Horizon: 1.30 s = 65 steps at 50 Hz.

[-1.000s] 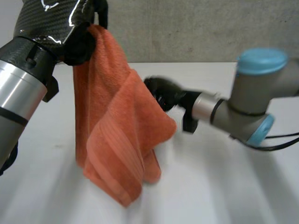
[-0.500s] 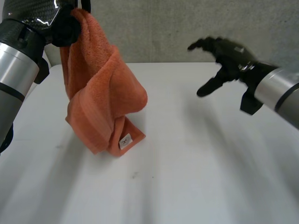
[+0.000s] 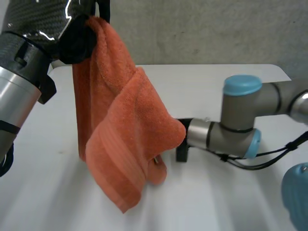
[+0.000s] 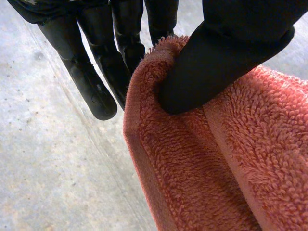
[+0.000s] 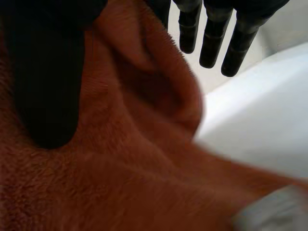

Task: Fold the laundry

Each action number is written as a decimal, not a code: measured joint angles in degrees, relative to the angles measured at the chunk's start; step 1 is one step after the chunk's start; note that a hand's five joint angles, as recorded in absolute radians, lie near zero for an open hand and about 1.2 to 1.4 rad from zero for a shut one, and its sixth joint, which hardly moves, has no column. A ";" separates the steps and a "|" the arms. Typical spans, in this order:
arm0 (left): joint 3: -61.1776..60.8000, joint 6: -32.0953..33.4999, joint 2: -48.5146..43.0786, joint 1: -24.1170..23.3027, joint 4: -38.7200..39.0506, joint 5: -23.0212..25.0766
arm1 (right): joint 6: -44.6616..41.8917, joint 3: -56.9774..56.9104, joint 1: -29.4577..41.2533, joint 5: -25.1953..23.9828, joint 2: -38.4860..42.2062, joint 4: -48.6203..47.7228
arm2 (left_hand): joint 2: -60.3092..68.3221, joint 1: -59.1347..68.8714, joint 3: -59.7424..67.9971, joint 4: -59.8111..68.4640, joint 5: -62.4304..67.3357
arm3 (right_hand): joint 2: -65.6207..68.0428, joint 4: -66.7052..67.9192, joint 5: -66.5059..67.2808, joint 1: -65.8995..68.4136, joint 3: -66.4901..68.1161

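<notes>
Left hand (image 3: 77, 41) pinches top edge of orange terry towel (image 3: 125, 125) between thumb and fingers, hanging it over white table (image 3: 216, 202); right hand (image 5: 45, 72) against its middle fold, fingers straight, gripping nothing

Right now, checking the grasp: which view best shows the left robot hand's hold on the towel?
Left wrist view: the left robot hand pinches the towel at its edge between thumb and fingers. Head view shows it from afar, towel hanging. Right wrist view shows towel folds by the right robot hand.
</notes>
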 measured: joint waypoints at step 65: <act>-13.23 0.12 -19.92 3.31 2.75 0.30 | -59.36 50.15 -14.60 35.07 -35.73 12.95 | -7.71 -5.15 -6.81 -6.88 -5.99 | 45.68 48.60 46.29 35.81 48.67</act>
